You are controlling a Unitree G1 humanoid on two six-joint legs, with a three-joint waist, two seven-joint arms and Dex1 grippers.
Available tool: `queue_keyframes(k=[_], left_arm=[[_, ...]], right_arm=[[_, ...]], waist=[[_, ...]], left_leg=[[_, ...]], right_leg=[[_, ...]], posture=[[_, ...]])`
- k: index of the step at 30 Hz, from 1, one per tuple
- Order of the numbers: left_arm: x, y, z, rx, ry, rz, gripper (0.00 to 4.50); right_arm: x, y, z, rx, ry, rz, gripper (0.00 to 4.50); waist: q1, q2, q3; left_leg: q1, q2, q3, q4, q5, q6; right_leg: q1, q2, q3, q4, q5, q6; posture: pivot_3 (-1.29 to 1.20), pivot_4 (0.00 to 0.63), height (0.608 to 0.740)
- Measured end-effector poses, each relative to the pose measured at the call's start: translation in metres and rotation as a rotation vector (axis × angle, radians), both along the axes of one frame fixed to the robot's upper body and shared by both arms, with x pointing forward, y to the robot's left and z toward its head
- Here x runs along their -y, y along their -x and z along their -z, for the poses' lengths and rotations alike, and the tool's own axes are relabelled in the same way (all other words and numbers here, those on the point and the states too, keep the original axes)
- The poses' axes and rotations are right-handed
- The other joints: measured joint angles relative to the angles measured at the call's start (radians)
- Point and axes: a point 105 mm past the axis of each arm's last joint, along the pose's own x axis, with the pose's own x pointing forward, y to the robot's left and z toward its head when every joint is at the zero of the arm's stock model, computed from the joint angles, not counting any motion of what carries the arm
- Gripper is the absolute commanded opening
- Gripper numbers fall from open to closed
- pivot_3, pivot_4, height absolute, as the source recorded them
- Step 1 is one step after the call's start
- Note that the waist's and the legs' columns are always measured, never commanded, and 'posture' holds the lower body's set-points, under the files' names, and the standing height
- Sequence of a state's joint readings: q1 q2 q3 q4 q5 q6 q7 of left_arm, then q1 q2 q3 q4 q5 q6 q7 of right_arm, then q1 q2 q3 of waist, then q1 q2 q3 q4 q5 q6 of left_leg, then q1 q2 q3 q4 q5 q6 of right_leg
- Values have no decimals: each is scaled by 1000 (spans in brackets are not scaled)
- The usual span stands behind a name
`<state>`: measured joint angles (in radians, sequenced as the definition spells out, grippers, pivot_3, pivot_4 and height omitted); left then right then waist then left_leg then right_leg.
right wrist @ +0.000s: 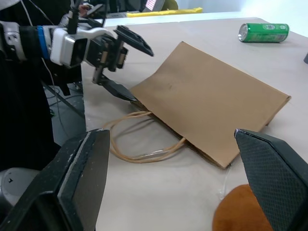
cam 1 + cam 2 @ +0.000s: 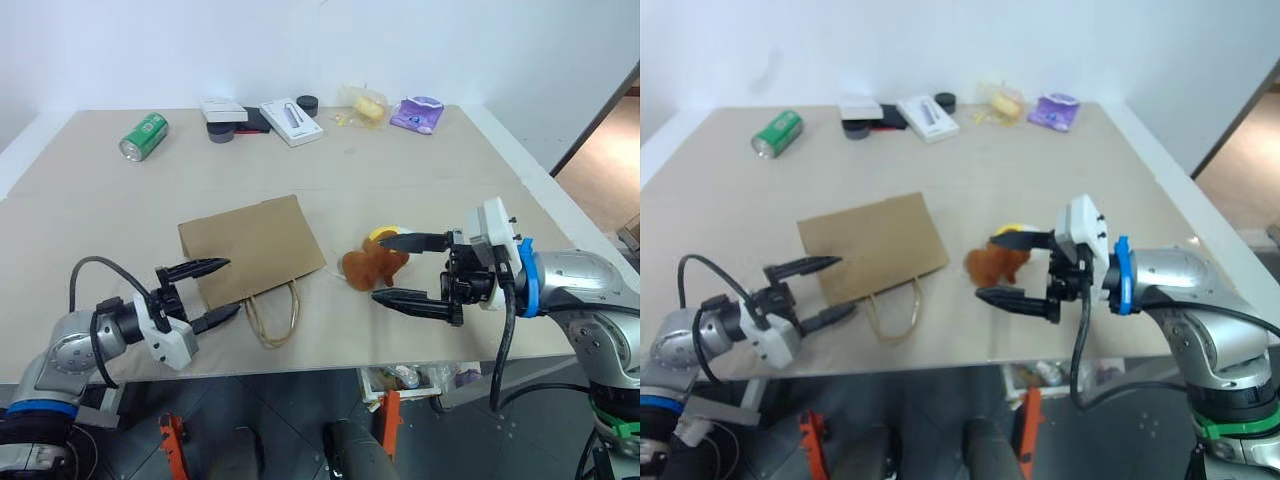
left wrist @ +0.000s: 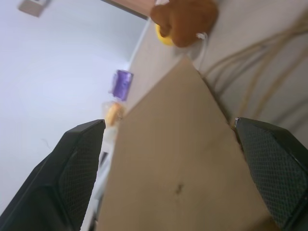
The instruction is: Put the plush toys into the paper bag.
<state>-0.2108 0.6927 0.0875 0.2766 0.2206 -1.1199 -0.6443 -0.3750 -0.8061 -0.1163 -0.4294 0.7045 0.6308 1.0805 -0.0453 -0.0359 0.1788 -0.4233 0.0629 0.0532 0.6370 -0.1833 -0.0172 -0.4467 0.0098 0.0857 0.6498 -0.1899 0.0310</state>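
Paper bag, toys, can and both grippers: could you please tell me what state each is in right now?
paper bag: lying flat on the table, closed, handles toward the near edge.
brown plush toy: on the table beside the bag, not held.
white egg toy: on the table, mostly hidden behind the brown one.
green can: lying on its side.
left gripper: open, at the bag's near corner.
right gripper: open, above the brown toy.

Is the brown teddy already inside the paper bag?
No, the brown plush toy sits on the table beside the paper bag, which lies flat.
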Motion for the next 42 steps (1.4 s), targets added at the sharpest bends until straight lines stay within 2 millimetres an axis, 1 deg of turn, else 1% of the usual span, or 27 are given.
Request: queue_keyframes(k=[6, 10, 15, 21, 26, 31, 32, 33, 34, 38, 40, 41, 42], left_arm=[[2, 2, -1, 18, 7, 17, 4464], [6, 3, 5, 4, -16, 30, 4464], [11, 1, 23, -57, -57, 32, 4464], [17, -6, 24, -54, -58, 28, 4464], [40, -10, 29, -74, -38, 75, 4464], [47, -12, 34, -95, -37, 84, 4464], [47, -12, 34, -98, -37, 83, 3936], [47, -12, 35, -102, -38, 83, 3716], [48, -12, 36, -107, -39, 80, 3386], [49, -13, 40, -132, -43, 73, 1466], [48, -15, 35, -126, -17, 66, 837], [48, -16, 32, -119, -5, 63, 327], [48, -17, 29, -114, 1, 61, 156]], right_arm=[[2, -1, 5, -17, -3, 21, 4500], [2, -1, 5, -15, -4, 24, 4500], [2, -2, 5, -12, -6, 35, 4500], [2, -2, 4, -14, -13, 37, 4500], [1, -3, 3, -13, -25, 41, 4500], [1, -4, 1, -5, -27, 51, 4500], [1, -4, 1, -4, -28, 50, 4500], [1, -4, 0, -4, -29, 50, 4500], [1, -4, 1, -6, -29, 51, 4500], [0, -5, 0, -10, -34, 53, 4500], [0, -5, -1, -5, -36, 59, 4500], [0, -6, -2, -2, -38, 59, 4500], [0, -6, -3, -1, -39, 59, 4500]], waist=[[-1, 0, 0], [-1, 0, 0], [-1, 0, 0], [-1, 0, 0], [-1, 0, 0], [-2, 0, 0], [-2, 0, 0], [-2, 0, 0], [-1, 0, 0], [-1, 0, 0], [-1, 0, 0], [-1, 0, 0], [-1, 0, 0]], left_leg=[[1, 1, 0, 0, 0, 0], [1, 1, 0, 0, 0, 0], [1, 1, 0, 0, 0, 0], [1, 1, 0, 0, 0, 0], [1, 0, -1, 0, 0, 0], [2, 1, -1, 0, 0, 0], [2, 1, -1, 0, 0, 0], [2, 0, -1, 0, 0, 0], [2, 0, -1, 0, 0, 0], [2, 0, -1, 0, 0, 0], [3, 0, -1, 0, 0, 0], [3, 0, -1, 0, 0, 0], [3, 0, -1, 0, 0, 0]], right_leg=[[0, 1, 0, 0, 0, 0], [0, 1, 0, 0, 0, 0], [1, 0, -1, 0, 0, 0], [1, 0, -1, 0, 0, 0], [1, 1, -1, 0, 0, 0], [2, 1, -1, 0, 0, 0], [2, 1, -1, 0, 0, 0], [2, 1, -1, 0, 0, 0], [2, 1, -1, 0, 0, 0], [2, 1, 0, 0, 0, 0], [3, 1, -1, 0, 0, 0], [3, 1, -1, 0, 0, 0], [3, 1, -1, 0, 0, 0]], posture=[[0, 150, 740], [0, 150, 740], [0, 150, 740], [0, 150, 740], [0, 150, 740], [0, 150, 740], [0, 150, 740], [0, 150, 740], [0, 150, 740], [0, 150, 740], [0, 150, 740], [0, 150, 740], [0, 150, 740]])
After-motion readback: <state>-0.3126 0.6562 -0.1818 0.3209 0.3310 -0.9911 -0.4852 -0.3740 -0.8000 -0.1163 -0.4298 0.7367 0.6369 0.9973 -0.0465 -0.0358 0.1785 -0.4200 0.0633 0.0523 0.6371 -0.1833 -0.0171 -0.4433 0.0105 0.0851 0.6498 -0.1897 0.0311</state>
